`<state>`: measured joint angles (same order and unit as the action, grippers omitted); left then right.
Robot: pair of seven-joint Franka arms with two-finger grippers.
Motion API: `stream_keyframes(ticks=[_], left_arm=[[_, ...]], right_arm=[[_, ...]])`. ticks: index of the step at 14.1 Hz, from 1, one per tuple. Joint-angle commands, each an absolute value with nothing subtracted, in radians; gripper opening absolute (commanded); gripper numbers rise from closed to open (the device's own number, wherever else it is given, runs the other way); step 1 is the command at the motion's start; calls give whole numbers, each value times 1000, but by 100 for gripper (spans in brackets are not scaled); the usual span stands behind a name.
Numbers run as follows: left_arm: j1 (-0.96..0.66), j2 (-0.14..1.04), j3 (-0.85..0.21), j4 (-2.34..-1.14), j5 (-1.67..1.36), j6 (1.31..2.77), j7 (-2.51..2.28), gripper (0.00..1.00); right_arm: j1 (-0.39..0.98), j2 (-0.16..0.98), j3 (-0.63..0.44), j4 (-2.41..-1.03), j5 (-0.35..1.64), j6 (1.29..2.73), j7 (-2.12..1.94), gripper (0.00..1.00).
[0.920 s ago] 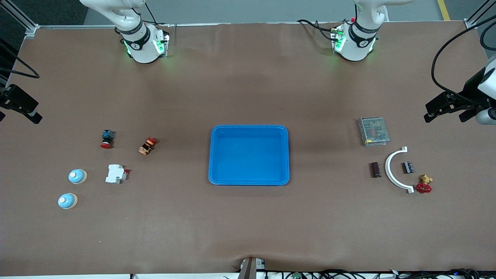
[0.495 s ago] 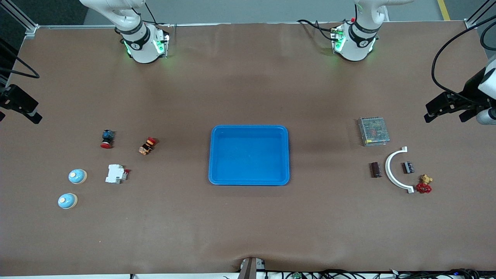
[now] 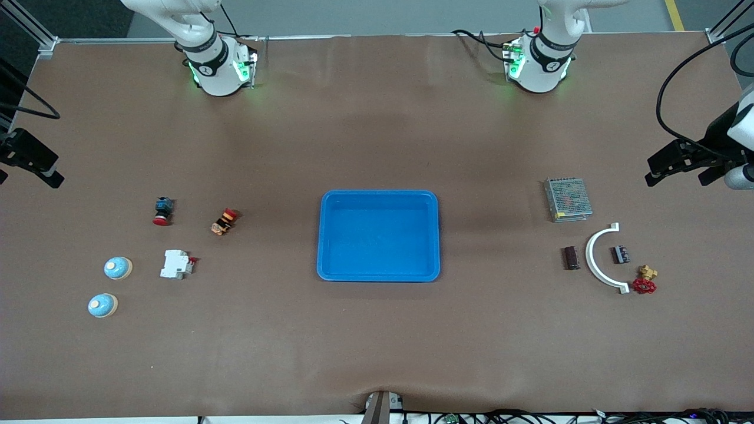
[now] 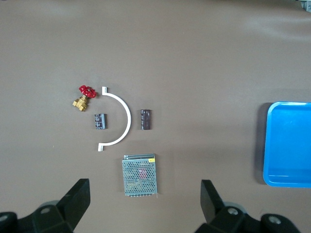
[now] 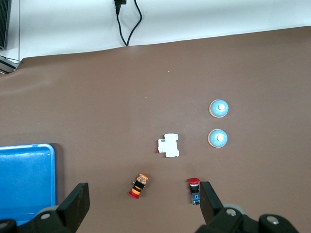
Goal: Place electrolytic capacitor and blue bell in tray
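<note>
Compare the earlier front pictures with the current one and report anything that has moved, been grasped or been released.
Nothing visibly changed. The tray is empty, both blue bells and both capacitors lie where they were, and the left gripper and right gripper are open, holding nothing.

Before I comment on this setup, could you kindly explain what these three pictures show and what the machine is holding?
Two robot arms stand at a brown table. One picture looks down from across the table; the others come from wrist cameras. The left gripper is open over the mesh box, holding nothing. The right gripper is open over the red push button, also holding nothing. The blue tray lies mid-table. Two capacitors, a white arc and a valve lie toward the left arm's end; two blue bells and a white breaker lie toward the right arm's.
</note>
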<state>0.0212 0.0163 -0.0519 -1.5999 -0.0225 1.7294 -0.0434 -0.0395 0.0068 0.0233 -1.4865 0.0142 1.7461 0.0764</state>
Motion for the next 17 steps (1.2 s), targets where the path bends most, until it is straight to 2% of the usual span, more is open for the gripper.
stream_keyframes(ticks=[1, 17], left_arm=[[31, 25, -57, -1585, -35, 1732, -40, 100], [29, 23, -57, -1583, -28, 1733, -48, 100]], right_arm=[[-29, 5, 14, -1488, 6, 1750, 75, 100], [-14, 15, 14, -1493, 5, 1750, 64, 100]])
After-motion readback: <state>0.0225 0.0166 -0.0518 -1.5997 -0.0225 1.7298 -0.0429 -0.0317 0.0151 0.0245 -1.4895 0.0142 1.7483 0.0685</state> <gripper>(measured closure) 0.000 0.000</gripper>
